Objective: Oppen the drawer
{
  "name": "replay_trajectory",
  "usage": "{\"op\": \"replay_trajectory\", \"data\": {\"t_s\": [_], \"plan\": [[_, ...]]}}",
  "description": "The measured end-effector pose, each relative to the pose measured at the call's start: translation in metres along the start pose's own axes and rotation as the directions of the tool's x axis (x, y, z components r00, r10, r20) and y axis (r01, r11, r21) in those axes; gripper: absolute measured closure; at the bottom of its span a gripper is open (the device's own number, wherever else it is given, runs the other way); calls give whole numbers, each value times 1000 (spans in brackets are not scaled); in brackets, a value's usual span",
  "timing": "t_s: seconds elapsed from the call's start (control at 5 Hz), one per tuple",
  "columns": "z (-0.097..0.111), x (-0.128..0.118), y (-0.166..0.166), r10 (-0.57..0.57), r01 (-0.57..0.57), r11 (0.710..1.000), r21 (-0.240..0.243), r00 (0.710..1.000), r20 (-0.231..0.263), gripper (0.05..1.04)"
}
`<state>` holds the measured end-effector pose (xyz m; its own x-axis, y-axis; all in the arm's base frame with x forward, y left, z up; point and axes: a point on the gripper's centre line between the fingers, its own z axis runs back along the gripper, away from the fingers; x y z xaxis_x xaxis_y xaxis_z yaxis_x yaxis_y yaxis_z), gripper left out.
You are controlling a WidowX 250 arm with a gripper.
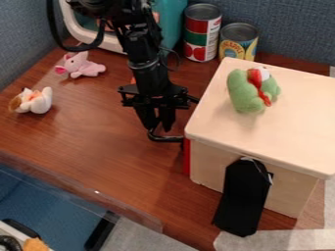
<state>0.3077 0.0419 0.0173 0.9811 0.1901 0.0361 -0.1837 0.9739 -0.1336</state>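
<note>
Trouble is likeliest at the handle [165, 139], a black loop standing out from the red drawer [187, 159], whose front lies against the side of the pale wooden box [216, 167]. The tool [159, 127] hangs down right at that loop with its two fingers parted, their tips at its outer bend. Whether they touch it, or have passed inside it, I cannot tell. The drawer looks shut, so the pull seems yet to come.

If the tips sit above or outside the bar, a move away from the box would slide off and leave the drawer where it is. If they are too low, they could scrape the table [98, 147] and jam. A pull at a slant might bind the drawer in its frame or swing the whole box round, since nothing visible braces it. Such a jolt could tip the green plush toy [243, 93] off the top. The black pouch [244, 196] hanging on the neighbouring side would probably just sway. The pink toy [83, 66] and white toy [39, 101] lie well apart from the handle, so a short, straight pull should spare them.
</note>
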Motion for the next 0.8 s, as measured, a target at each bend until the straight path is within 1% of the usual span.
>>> {"op": "replay_trajectory", "data": {"t_s": [0.2, 0.4, 0.6, 0.8], "plan": [[1, 0, 9, 8, -8, 1000, 5, 1000, -10, 906], [9, 4, 23, 18, -18, 1000, 4, 1000, -10, 934], [18, 10, 43, 48, -48, 999, 2, 999, 5, 935], [20, 10, 62, 71, -71, 997, 1, 997, 0, 935]]}}
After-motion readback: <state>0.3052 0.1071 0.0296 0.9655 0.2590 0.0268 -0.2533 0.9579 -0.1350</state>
